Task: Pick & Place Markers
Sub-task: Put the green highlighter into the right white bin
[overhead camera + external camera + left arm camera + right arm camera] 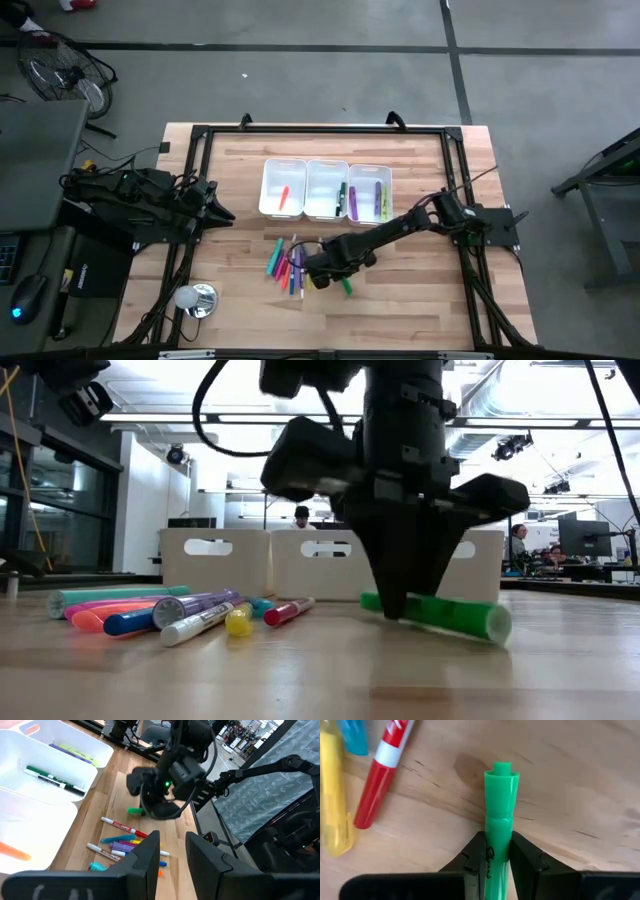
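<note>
Right wrist view | my right gripper pinches green marker mid-barrel, on table beside pile | light, stiff, slick plastic; I judge hold sound | left gripper waits, fingers narrowly parted, empty

Right hand over green marker.

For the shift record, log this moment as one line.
right claw: shut on bright green plastic marker lying on wooden table | left claw: waiting apart, holding nothing | white plastic bins: some markers inside
</note>
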`<state>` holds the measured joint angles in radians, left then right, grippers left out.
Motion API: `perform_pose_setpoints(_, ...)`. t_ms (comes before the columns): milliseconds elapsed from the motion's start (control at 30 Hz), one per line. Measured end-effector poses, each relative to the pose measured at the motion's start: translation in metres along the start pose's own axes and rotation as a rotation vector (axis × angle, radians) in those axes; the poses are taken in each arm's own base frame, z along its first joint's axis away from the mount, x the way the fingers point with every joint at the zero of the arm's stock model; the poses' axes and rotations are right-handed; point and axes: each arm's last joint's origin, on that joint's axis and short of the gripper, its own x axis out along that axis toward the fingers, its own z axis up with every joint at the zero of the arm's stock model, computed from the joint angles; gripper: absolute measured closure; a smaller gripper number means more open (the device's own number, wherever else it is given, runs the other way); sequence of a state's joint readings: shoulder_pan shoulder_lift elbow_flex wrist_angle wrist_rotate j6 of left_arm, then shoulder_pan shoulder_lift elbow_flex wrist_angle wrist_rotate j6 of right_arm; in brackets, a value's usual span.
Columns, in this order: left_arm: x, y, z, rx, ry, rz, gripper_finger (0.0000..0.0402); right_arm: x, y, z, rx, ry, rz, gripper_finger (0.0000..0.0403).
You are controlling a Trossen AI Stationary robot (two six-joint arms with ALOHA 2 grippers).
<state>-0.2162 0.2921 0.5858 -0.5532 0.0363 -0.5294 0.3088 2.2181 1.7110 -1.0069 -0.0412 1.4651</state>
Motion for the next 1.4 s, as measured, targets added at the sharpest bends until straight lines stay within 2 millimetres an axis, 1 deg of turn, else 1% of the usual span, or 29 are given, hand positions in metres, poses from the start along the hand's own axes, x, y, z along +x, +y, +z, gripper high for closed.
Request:
perform_pose_setpoints(200, 0.0, 0.0, 0.0, 0.0, 0.0, 0.001, 0.0309, -0.028, -0.01, 0.002, 0.007, -0.009, -0.008, 0.0349)
perform_pose_setpoints(433, 0.0, 0.0, 0.0, 0.0, -0.002, 0.001, 0.0309, -0.071, -0.029, 0.011, 0.033, -0.066, -0.009, 0.0349)
perform_pose_setpoints(667, 0.0, 0.0, 0.0, 0.0, -0.003, 0.001, 0.0309, -0.114, -0.06, 0.033, 0.096, -0.149, -0.059, 0.0349)
perform_pose_setpoints(800, 0.0, 0.0, 0.0, 0.0, -0.003, 0.001, 0.0309, -0.13, -0.076, 0.051, 0.118, -0.191, -0.081, 0.0349)
perform_pose_setpoints(1033, 0.0, 0.0, 0.0, 0.0, -0.003, 0.001, 0.0309, -0.135, -0.093, 0.092, 0.156, -0.224, -0.109, 0.0349)
perform_pose_setpoints(1300, 0.0, 0.0, 0.0, -0.009, -0.004, 0.0, 0.0309, -0.138, -0.12, 0.147, 0.238, -0.275, -0.136, 0.0347)
perform_pose_setpoints(1400, 0.0, 0.0, 0.0, -0.019, -0.003, 0.0, 0.0309, -0.137, -0.125, 0.16, 0.265, -0.291, -0.135, 0.0341)
